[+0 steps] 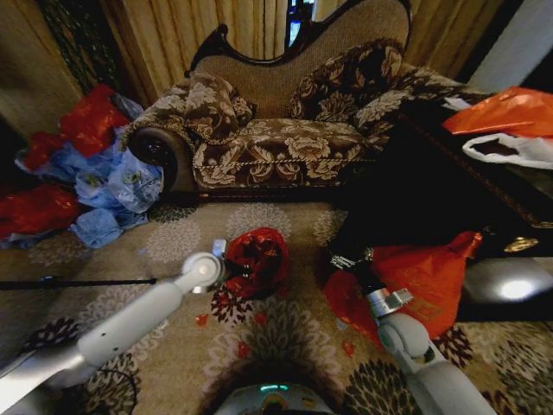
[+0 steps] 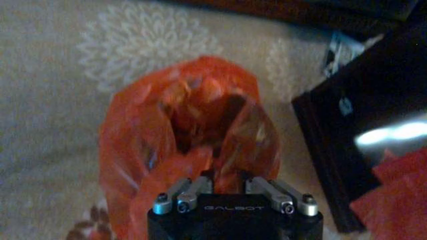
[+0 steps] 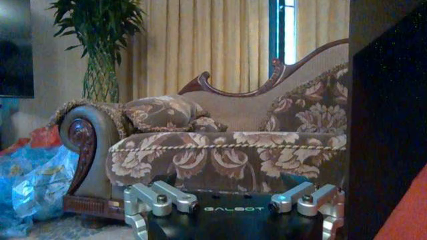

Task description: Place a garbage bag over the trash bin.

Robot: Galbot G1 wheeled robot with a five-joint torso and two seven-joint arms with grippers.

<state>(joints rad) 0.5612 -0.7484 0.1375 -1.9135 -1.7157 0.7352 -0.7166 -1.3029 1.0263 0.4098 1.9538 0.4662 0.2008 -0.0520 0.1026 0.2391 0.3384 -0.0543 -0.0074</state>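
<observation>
Reaching in from the robot's left, the left claw (image 1: 226, 268) meets the garbage bag (image 1: 257, 258), which sits on the patterned carpet (image 1: 285, 333) in front of the sofa (image 1: 294, 130), roughly midway across the floor ahead of the robot. In the left wrist view the left claw (image 2: 228, 184) has its fingers (image 2: 195, 186) drawn close together, with a small gap between them, at the near edge of the garbage bag (image 2: 187, 145). The bag stands puffed up and crinkled, its mouth gaping, with a dark hollow showing inside; whether that is the trash bin I cannot tell.

The right claw (image 1: 346, 259) hangs low on the robot's right, beside a larger orange bag (image 1: 423, 281) that lies on the carpet against a dark cabinet (image 1: 449, 199). In the right wrist view the right claw (image 3: 233, 220) points at the sofa (image 3: 220, 150), its fingers (image 3: 137, 220) set wide apart and holding nothing.

More plastic lies around: blue bags (image 1: 112, 194) and red bags (image 1: 86, 121) are heaped by the sofa's left arm, and an orange bag (image 1: 510, 111) with a white bag (image 1: 510, 149) rests on top of the dark cabinet. Small red scraps (image 1: 259, 320) are scattered on the carpet near the robot's base.
</observation>
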